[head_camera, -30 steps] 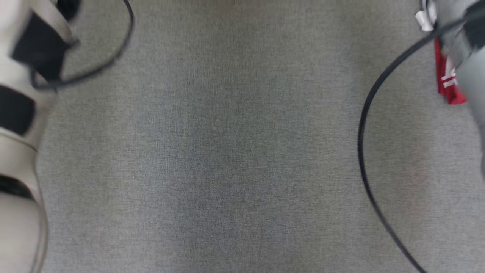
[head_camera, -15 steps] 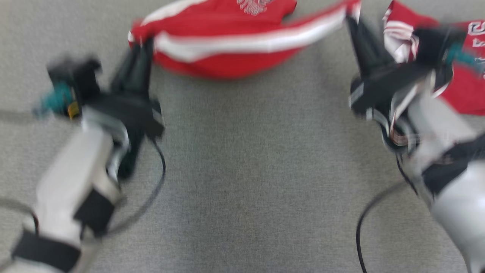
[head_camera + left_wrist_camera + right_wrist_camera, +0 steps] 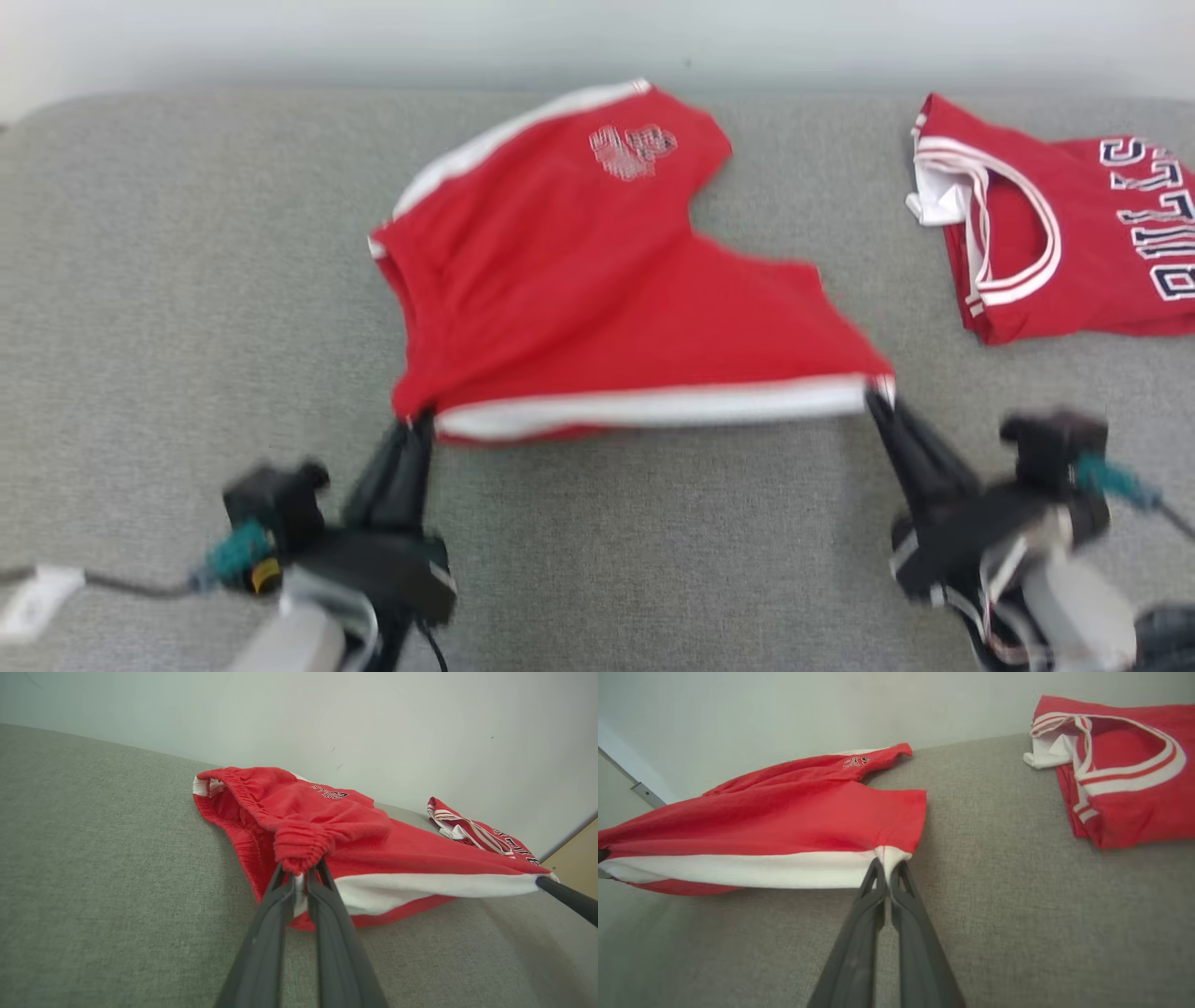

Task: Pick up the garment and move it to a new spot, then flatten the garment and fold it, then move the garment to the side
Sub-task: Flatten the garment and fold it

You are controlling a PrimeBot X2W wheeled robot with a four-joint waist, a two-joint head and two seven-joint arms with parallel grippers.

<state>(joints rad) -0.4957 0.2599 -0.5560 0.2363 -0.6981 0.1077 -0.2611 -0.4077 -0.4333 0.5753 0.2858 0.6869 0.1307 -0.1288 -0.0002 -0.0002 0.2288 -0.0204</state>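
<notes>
Between the two fingertip pairs, on the 9-to-3 line of the head view, runs the white-striped edge of the red shorts (image 3: 597, 280), pulled fairly taut. At the 9 o'clock end, the left gripper (image 3: 414, 439) has its fingers pressed together on the bunched elastic waistband corner. At the 3 o'clock end, the right gripper (image 3: 879, 399) is pinched tight on the hem corner, right where the stripe stops.

The rest of the shorts lies toward 12 o'clock from both tips, draped on the grey cushion (image 3: 187, 280), with one leg reaching up near the pale wall (image 3: 560, 37). The held edge's long axis is side to side. Neither arm is nearer; each owns one corner.

Pose: both sets of fingers sit low over the cushion at a shallow angle. The left set points about 1 o'clock, the right about 11, so they converge slightly.

A folded red jersey (image 3: 1055, 243) sits at 2 o'clock from the right gripper, apart from the shorts.

My read: the move-and-flatten step is in hand. An even pull toward 6 should lay the cloth flat; any drift toward 3 risks reaching the jersey.
</notes>
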